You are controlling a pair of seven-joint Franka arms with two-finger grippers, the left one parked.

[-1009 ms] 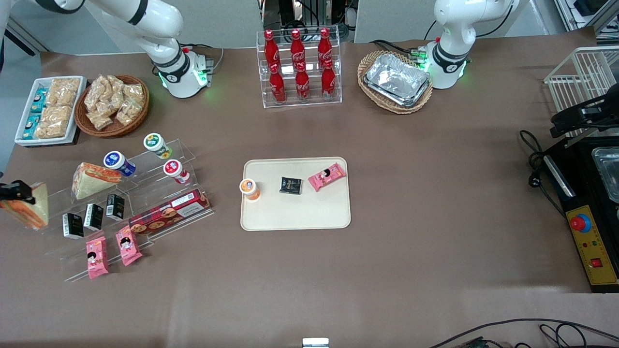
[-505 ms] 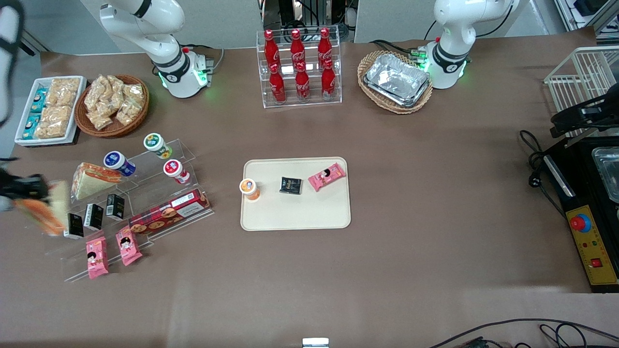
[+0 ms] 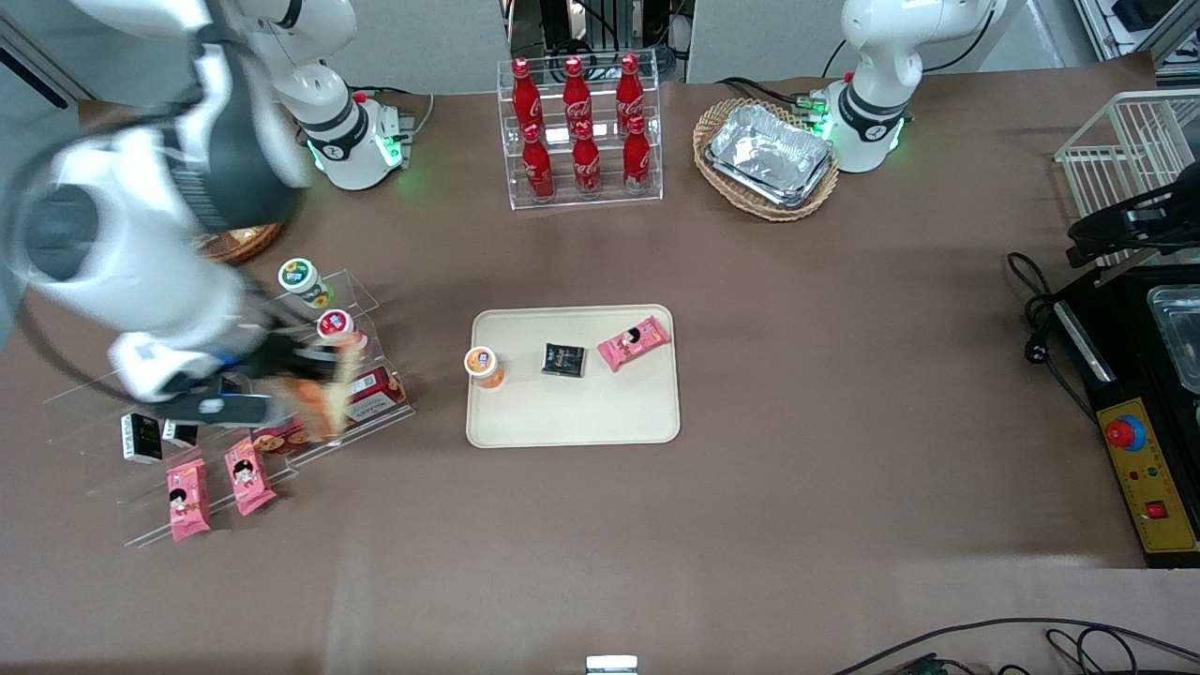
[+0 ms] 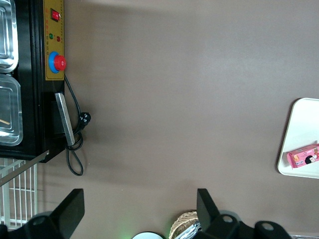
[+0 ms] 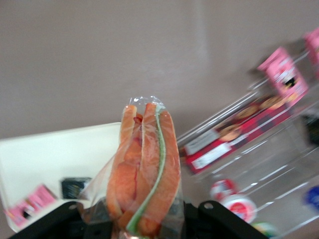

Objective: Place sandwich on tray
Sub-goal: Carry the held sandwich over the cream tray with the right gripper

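My right gripper [image 3: 314,380] is shut on the wrapped sandwich [image 3: 323,398], a wedge with orange and green filling layers. It holds the sandwich in the air above the acrylic stand, over the red biscuit box [image 3: 361,398]. In the right wrist view the sandwich [image 5: 144,184] stands between the fingers of the gripper [image 5: 144,226]. The cream-beige tray [image 3: 572,412] lies mid-table, toward the parked arm's end from the gripper, and also shows in the right wrist view [image 5: 50,154]. On it are an orange-lidded cup [image 3: 485,367], a black packet [image 3: 563,360] and a pink packet [image 3: 635,342].
The acrylic stand [image 3: 375,302] holds lidded cups, black cartons and pink packets [image 3: 187,500]. A rack of cola bottles [image 3: 579,131] and a basket of foil trays [image 3: 769,157] stand farther from the camera. A black machine [image 3: 1139,450] sits at the parked arm's end.
My right arm has swung from the table's working-arm edge toward the tray, carrying the sandwich over the acrylic stand. The arm now covers the snack dish, the basket and the stand's upper shelf.
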